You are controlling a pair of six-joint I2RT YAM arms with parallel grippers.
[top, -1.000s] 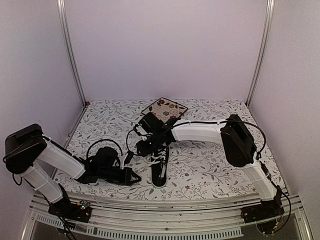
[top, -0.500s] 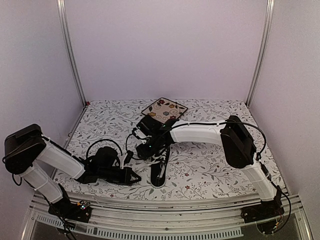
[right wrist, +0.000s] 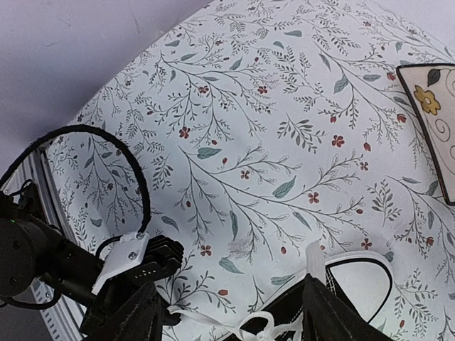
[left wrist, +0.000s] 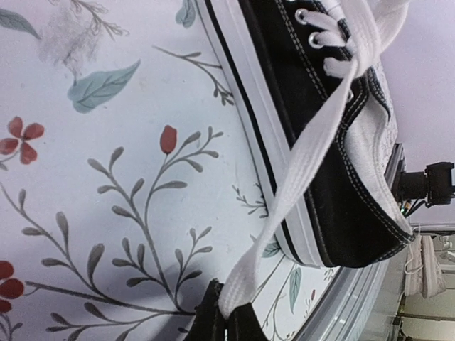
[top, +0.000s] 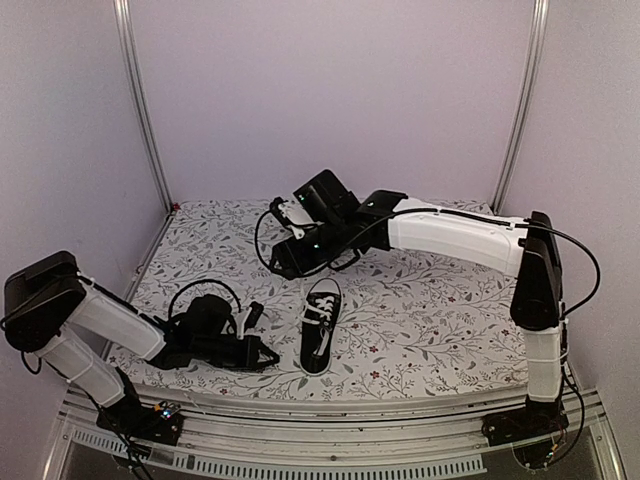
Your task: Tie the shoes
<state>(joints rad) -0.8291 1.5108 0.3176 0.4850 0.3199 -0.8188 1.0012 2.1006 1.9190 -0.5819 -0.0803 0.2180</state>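
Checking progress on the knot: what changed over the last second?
The right gripper lifted off the shoe, up and toward the back, jaws now open. The left gripper stayed low beside the shoe, shut on a lace end. The shoe kept its place.
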